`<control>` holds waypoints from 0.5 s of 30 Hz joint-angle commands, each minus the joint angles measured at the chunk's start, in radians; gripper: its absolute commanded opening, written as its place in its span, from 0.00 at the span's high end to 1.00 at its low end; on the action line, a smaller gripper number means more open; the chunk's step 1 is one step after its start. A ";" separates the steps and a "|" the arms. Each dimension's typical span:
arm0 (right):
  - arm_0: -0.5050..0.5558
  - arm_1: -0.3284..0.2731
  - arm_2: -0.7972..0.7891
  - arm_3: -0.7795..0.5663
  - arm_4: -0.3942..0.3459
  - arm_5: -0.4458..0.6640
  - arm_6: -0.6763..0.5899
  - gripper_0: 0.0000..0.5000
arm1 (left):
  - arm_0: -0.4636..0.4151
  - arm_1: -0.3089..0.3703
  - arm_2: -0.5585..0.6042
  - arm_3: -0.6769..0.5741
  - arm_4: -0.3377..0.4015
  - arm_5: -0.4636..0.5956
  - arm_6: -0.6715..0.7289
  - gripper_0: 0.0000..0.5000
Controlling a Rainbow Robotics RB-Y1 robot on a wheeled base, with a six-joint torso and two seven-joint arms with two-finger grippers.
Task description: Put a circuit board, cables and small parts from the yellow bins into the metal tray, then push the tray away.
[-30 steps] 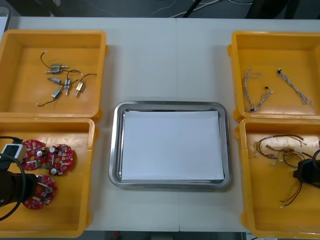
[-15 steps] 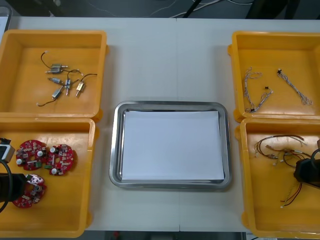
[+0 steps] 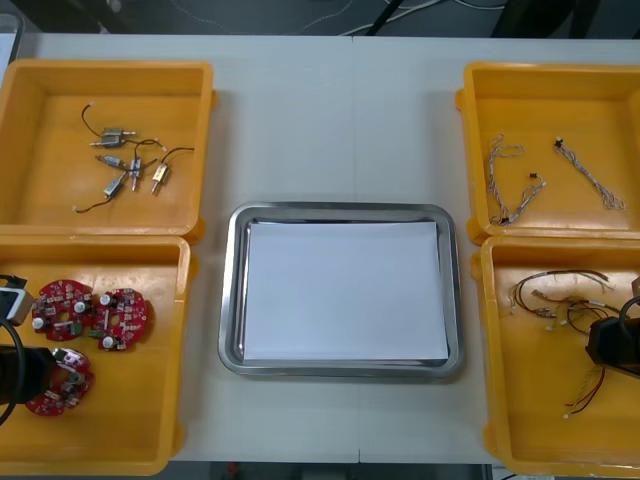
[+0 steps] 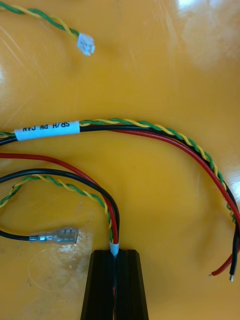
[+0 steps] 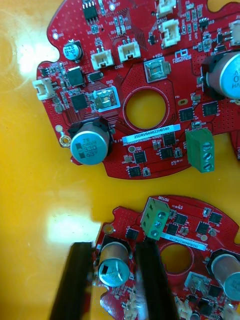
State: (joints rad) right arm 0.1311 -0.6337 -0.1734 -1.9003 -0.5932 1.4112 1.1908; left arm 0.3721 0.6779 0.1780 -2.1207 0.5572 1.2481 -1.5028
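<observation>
Bright, glare spots on yellow bins [image 4: 165,65]

front: steeply overhead, whole table [image 3: 330,130] | wrists: close, downward, near bins [image 3: 150,400]

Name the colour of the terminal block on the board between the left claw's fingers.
Green; the terminal block on that circuit board shows best in the left wrist view.

A metal tray [image 3: 232,290], white inside, sits mid-counter [image 3: 340,110]. Yellow bins [image 3: 205,150] flank it. The bin at 10 o'clock holds small metal parts [image 3: 125,165]. The one at 8 o'clock has three round red circuit boards [image 3: 95,315], with the left claw [image 3: 55,368] over the nearest board [image 3: 60,392]. Twisted cables [image 3: 510,180] lie at 2 o'clock, and red and yellow cables [image 3: 555,295] lie at 4 o'clock beside the right claw [image 3: 605,350].
</observation>
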 commanded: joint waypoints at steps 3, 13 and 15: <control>-0.004 0.009 0.006 -0.033 -0.007 0.022 -0.008 1.00 | 0.028 0.011 0.046 -0.007 0.020 -0.007 -0.059 0.21; -0.008 0.009 -0.071 -0.194 -0.016 0.186 -0.007 1.00 | 0.010 0.011 0.127 -0.097 0.056 0.148 -0.063 0.18; -0.008 0.009 -0.086 -0.224 -0.017 0.207 -0.007 1.00 | -0.001 0.011 0.132 -0.107 0.063 0.169 -0.062 0.18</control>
State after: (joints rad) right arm 0.1279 -0.6336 -0.2017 -2.0537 -0.5999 1.5894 1.1908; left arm 0.3721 0.6779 0.2726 -2.1821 0.6038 1.3813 -1.5029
